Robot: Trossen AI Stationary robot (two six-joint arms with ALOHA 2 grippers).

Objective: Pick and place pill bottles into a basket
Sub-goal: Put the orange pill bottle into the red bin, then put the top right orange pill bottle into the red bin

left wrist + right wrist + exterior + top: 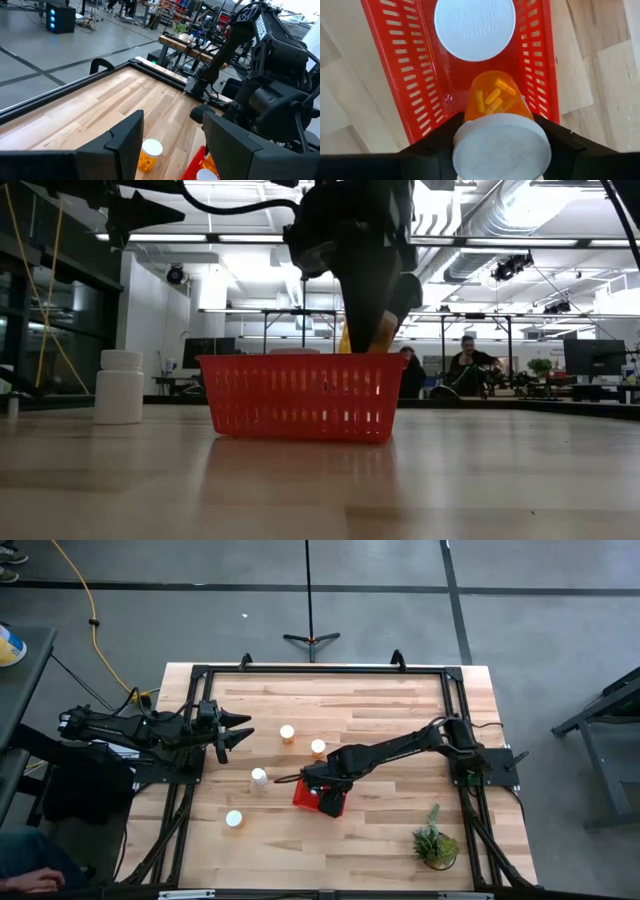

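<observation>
Directly above the red basket [410, 75], the right pincer [500, 150] is closed on an orange pill bottle [497, 102], its long axis pointing down into the basket beside a white-capped bottle [474, 27] at 12 o'clock, while the left pincer [232, 730] waits open at 10 o'clock.

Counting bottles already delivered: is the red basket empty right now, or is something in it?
Not empty. The right wrist view shows a white-capped bottle standing inside the basket, while the right end effector holds an orange bottle above it.

Overhead looks straight down; the low camera sits on the surface [320, 480]; both share the basket [320, 798].
</observation>
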